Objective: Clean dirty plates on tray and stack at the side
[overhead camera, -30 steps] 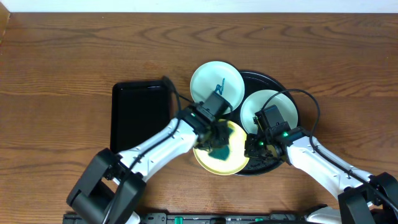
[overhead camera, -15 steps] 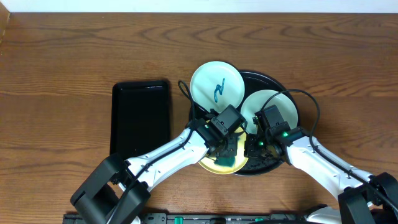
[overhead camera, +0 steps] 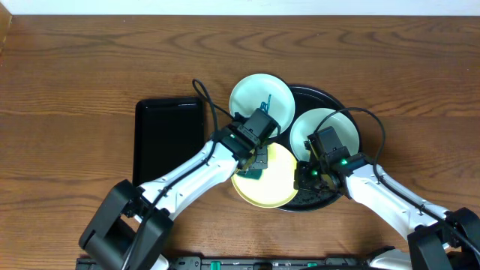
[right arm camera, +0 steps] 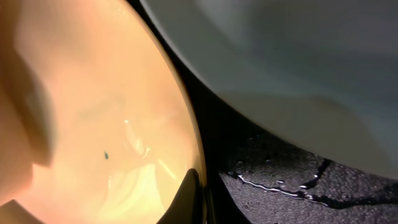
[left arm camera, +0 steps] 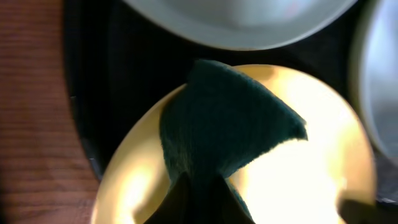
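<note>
The round black tray (overhead camera: 341,103) holds three plates. A mint plate with a teal scribble (overhead camera: 251,97) sits at its back left, a plain mint plate (overhead camera: 319,126) at its right, and a pale yellow plate (overhead camera: 279,180) at its front left. My left gripper (overhead camera: 253,166) is shut on a dark teal cloth (left arm camera: 224,134) and presses it on the yellow plate's (left arm camera: 311,162) left part. My right gripper (overhead camera: 306,177) is shut on the yellow plate's right rim (right arm camera: 194,168); one small teal speck (right arm camera: 106,155) shows on that plate.
A rectangular black tray (overhead camera: 169,139) lies on the wooden table left of the round tray. Cables loop over both arms. Water streaks show on the round tray's floor (right arm camera: 298,186) in the right wrist view.
My left gripper has wiped with the cloth from the plate's middle to its front, then back to its upper left. The right gripper has held still on the rim.
</note>
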